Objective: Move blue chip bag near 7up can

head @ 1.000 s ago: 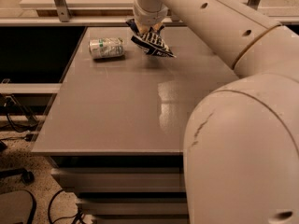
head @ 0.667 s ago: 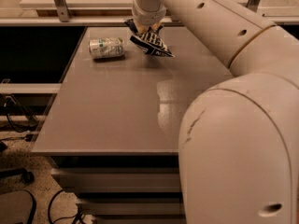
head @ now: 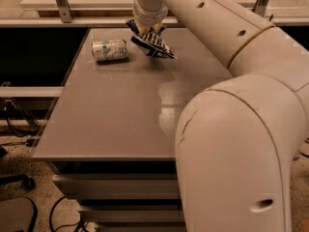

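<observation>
Two fingers [head: 143, 31] of the gripper [head: 147, 30] are opening at the far, upper end of the blue chip bag [head: 153, 43], above the far part of the desk [head: 116, 110]. The bag hangs just right of the 7up can [head: 110, 50], close but apart from it.

To finish well, lower straight down until the bag's low corner and then its flat side rest on the desk, and only then part the fingers fully. Crumpled foil may spring or slide, so don't release from height. Don't drift left either: the can lies on its side and would likely roll if nudged.

The bag's long axis runs from the fingers at far left down to its near-right corner, tilted, with the lettered face toward the camera. You cannot tell whether that low corner touches the desk. The can's long axis runs left to right.
</observation>
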Motion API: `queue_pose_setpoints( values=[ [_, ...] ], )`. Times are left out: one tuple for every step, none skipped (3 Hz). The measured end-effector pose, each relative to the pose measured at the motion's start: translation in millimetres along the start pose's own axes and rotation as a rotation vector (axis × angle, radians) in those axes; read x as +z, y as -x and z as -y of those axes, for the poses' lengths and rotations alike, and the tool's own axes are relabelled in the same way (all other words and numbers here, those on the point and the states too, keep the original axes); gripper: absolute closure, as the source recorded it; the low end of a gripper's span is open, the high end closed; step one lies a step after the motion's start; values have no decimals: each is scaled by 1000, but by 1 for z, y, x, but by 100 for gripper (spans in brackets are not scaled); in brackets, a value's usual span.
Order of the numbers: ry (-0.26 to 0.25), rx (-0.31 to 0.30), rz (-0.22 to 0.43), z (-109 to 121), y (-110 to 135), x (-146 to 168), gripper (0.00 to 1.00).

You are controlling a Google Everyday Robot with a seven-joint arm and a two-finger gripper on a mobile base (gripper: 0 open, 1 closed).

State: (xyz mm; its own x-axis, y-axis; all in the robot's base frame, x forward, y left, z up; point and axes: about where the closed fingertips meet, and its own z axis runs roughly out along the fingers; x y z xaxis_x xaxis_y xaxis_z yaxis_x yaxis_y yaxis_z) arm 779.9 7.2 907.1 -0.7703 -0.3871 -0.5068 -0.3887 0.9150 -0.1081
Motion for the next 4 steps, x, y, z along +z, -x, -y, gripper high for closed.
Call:
queue_pose_setpoints(
  values=[
    [10, 2, -1, -3, 2, 1, 36],
    [18, 4, -4, -4, 2, 1, 13],
    [25, 7, -6, -4, 1, 2, 0],
    [28, 9, -4, -4, 1, 2, 0]
  ],
)
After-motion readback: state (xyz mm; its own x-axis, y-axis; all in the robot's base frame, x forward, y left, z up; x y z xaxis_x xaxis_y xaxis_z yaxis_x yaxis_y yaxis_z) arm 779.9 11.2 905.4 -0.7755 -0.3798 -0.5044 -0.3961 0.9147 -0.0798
